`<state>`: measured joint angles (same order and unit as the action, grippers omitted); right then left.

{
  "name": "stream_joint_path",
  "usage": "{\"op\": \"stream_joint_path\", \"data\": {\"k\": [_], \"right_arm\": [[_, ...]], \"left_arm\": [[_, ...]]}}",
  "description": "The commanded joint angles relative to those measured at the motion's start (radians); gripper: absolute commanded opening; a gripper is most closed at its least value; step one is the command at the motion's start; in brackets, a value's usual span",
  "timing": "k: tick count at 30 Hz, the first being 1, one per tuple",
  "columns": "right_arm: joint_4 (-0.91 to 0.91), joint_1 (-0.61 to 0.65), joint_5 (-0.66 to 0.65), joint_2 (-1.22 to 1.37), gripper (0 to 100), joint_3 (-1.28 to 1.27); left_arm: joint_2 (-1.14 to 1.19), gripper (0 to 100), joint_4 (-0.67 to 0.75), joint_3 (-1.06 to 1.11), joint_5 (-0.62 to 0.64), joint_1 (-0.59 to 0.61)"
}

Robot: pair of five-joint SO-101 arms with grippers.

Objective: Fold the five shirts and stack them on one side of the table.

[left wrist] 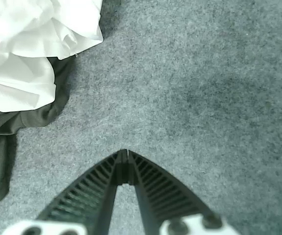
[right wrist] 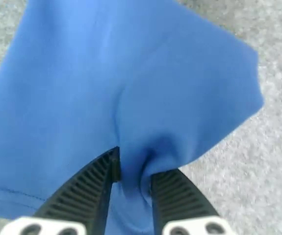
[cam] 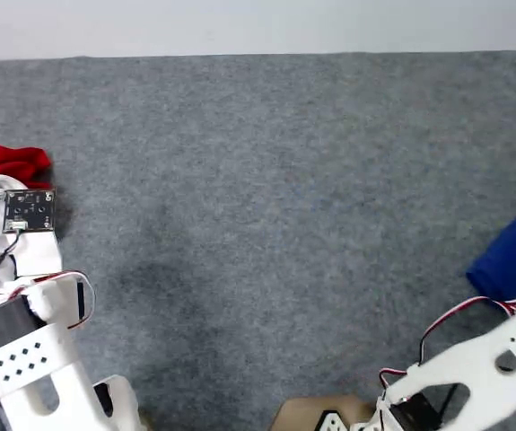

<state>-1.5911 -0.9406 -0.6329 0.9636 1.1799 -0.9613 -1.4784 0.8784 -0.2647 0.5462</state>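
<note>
Right wrist view: the right hand (right wrist: 133, 169) pinches a fold of the blue shirt (right wrist: 131, 78) at the high view's right edge, probably to drag it onto open bench (left wrist: 204, 98) for spreading, while the left hand (left wrist: 127, 156), pressed together and empty, hovers near the white shirt (left wrist: 28, 49).

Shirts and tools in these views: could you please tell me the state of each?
blue shirt: bunched, pinched.
white shirt: crumpled, unfolded.
dark shirt: crumpled under the white shirt.
red shirt: crumpled, unfolded.
left tool: shut, empty.
right tool: shut on blue shirt.
</note>
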Motion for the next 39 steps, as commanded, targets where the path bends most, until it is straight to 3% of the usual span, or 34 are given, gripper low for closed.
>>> {"op": "stream_joint_path", "data": {"k": [1, 6, 12, 15, 25, 32, 39], "right_arm": [[0.056, -0.010, -0.012, -0.004, 0.9, 0.061], [0.107, -0.010, -0.018, 0.004, 2.0, 0.060], [0.047, -0.021, -0.038, -0.016, 25.5, 0.084], [-0.005, -0.019, -0.028, -0.033, 28.6, 0.150], [-0.208, 0.039, -0.015, -0.094, 27.5, 0.402], [-0.209, 0.065, -0.005, -0.205, 0.1, 0.391], [-0.209, 0.091, -0.006, -0.455, 1.0, 0.068]], "left_arm": [[-0.003, 1, 0.015, -0.010, -0.006, -0.009], [-0.003, 1, 0.015, -0.010, -0.006, -0.009], [-0.003, 1, 0.015, -0.010, -0.006, -0.009], [-0.003, 1, 0.015, -0.010, -0.006, -0.009], [-0.003, 1, 0.017, -0.013, -0.006, -0.009], [-0.003, 1, -0.012, -0.076, -0.005, -0.011], [-0.003, 1, -0.043, -0.137, -0.005, -0.006]]}}
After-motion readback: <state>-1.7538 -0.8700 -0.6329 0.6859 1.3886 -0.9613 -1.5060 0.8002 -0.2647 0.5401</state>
